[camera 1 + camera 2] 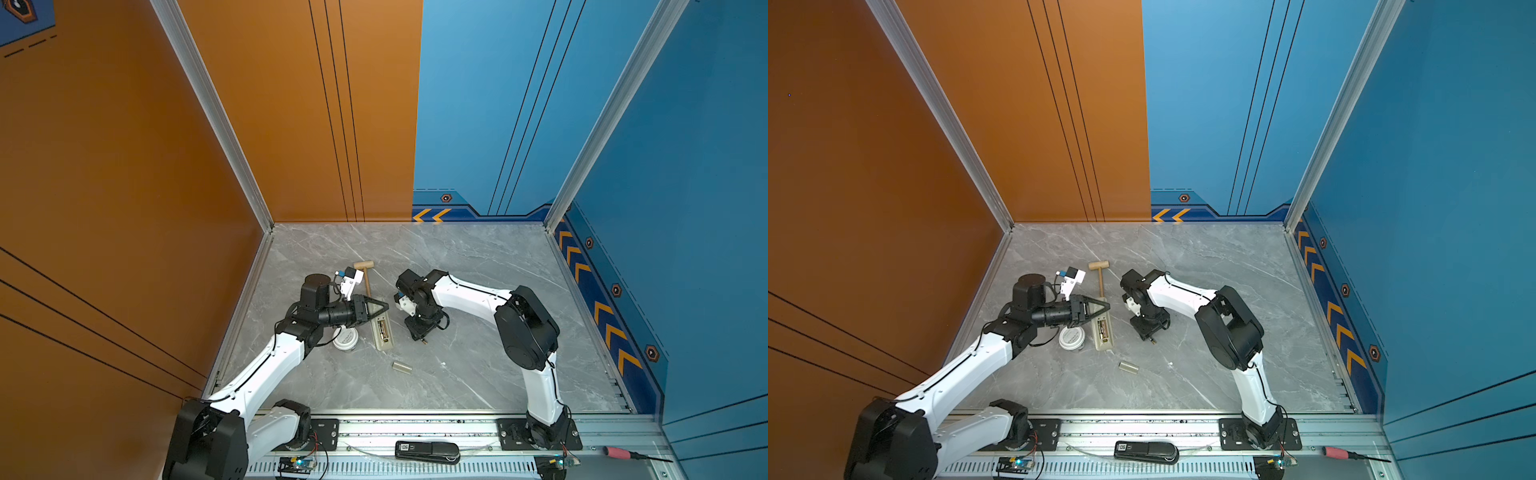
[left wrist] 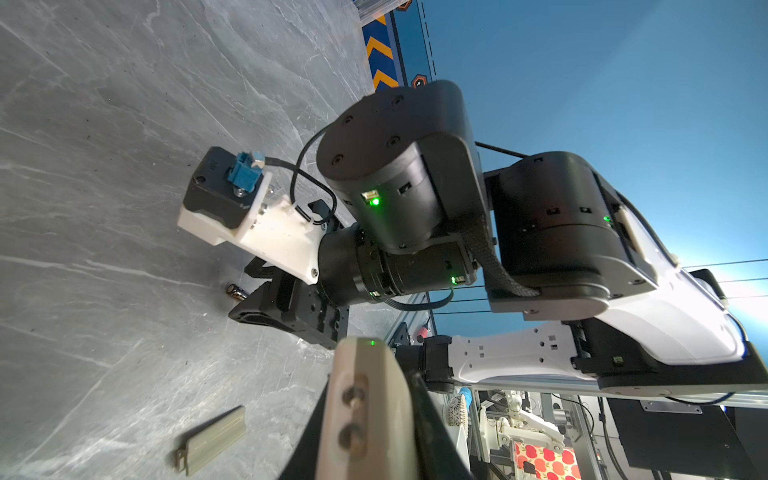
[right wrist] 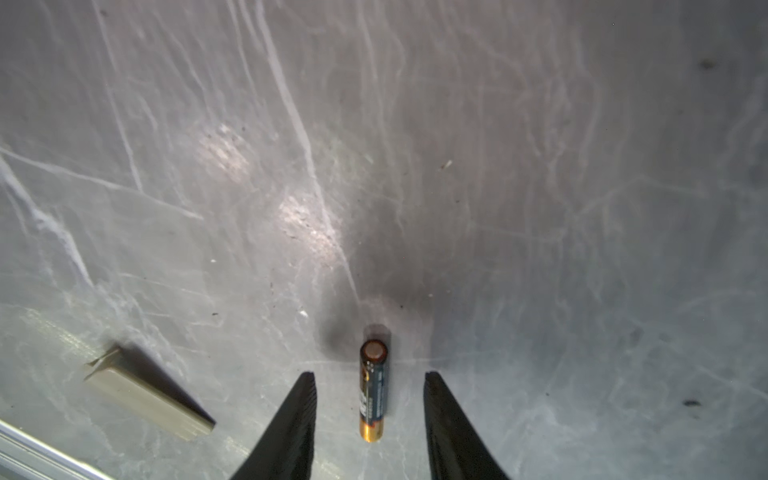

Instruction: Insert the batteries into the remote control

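Seeing the left gripper (image 1: 384, 308) clamped tight on the far end of the remote control (image 1: 382, 336), which is held compartment-up above the middle of the table (image 1: 478, 374). We are finding the right gripper (image 3: 370, 374) partly open, gripping nothing, its jaws straddling one battery (image 3: 374, 399) without touching it. That battery is lying flat near the remote control. We are spotting a beige cover (image 3: 149, 399) lying close by.
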